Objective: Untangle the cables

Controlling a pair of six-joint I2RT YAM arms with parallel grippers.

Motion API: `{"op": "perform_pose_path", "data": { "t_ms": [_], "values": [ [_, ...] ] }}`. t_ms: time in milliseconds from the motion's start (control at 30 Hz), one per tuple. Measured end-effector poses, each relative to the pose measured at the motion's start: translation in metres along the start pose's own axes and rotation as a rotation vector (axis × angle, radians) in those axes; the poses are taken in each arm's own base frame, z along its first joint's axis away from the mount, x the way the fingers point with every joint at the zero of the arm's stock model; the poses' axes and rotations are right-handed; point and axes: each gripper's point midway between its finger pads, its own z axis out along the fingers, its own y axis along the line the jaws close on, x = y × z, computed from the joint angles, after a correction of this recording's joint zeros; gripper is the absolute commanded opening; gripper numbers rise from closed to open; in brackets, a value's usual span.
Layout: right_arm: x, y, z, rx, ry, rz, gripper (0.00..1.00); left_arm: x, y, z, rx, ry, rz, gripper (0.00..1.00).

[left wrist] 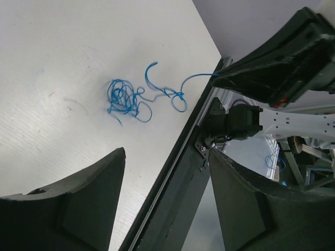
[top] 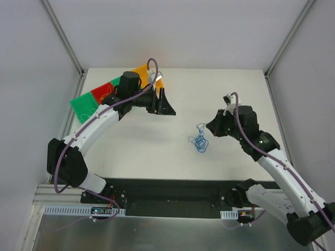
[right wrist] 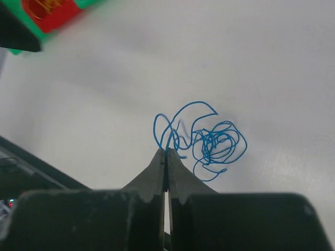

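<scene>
The cables in view are a small tangle of thin blue wire (top: 199, 141) hanging from my right gripper above the white table, also visible in the left wrist view (left wrist: 125, 99) and in the right wrist view (right wrist: 214, 141). My right gripper (right wrist: 165, 152) is shut on one strand at the tangle's edge, and that strand runs up from the clump to its tip (left wrist: 217, 75). From above, the right gripper (top: 210, 127) sits just right of the tangle. My left gripper (top: 165, 104) hangs open and holds nothing, well left of and behind the tangle (left wrist: 166, 151).
Coloured sheets lie at the back left: green (top: 84, 107), red (top: 102, 94) and orange (top: 141, 70). Thin orange wire rests on the red sheet (right wrist: 44, 6). A black rail (top: 167, 188) runs along the table's near edge.
</scene>
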Motion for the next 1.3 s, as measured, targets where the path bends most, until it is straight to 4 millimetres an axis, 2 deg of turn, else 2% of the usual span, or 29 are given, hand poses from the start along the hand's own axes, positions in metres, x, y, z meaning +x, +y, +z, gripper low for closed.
{"op": "perform_pose_path", "data": {
  "t_ms": [67,200,333,467,567,667,767,867,1000,1133,1200,1300],
  "values": [
    [-0.020,0.026,-0.022,-0.094,-0.082,-0.005,0.00,-0.001,-0.009,0.000,0.019,-0.009,0.032,0.70],
    [-0.039,0.058,-0.044,-0.235,-0.152,0.035,0.00,0.009,-0.030,0.011,0.080,0.023,0.079,0.73],
    [-0.045,0.084,-0.049,-0.348,-0.153,0.098,0.00,0.029,-0.049,0.025,0.150,0.085,0.105,0.77],
    [-0.052,0.102,-0.052,-0.427,-0.149,0.166,0.00,0.052,-0.060,0.038,0.184,0.137,0.127,0.73],
    [-0.065,0.118,-0.061,-0.499,-0.173,0.215,0.00,0.065,-0.060,0.048,0.193,0.178,0.116,0.69],
    [-0.079,0.129,-0.073,-0.543,-0.204,0.239,0.00,0.067,-0.048,0.061,0.190,0.194,0.087,0.65],
    [-0.104,0.141,-0.094,-0.573,-0.249,0.252,0.00,0.076,-0.031,0.074,0.185,0.226,0.036,0.40],
    [-0.146,0.161,-0.127,-0.632,-0.332,0.237,0.00,0.083,-0.018,0.085,0.179,0.255,-0.014,0.20],
    [-0.188,0.179,-0.168,-0.683,-0.426,0.204,0.00,0.088,-0.004,0.093,0.166,0.280,-0.070,0.00],
    [-0.225,0.194,-0.205,-0.707,-0.513,0.132,0.00,0.077,0.005,0.089,0.153,0.250,-0.090,0.00],
    [-0.239,0.199,-0.219,-0.714,-0.564,0.080,0.00,0.065,0.016,0.083,0.132,0.219,-0.115,0.00],
    [-0.241,0.197,-0.220,-0.692,-0.589,0.021,0.00,0.042,0.037,0.068,0.085,0.143,-0.132,0.00]
  ]
}}
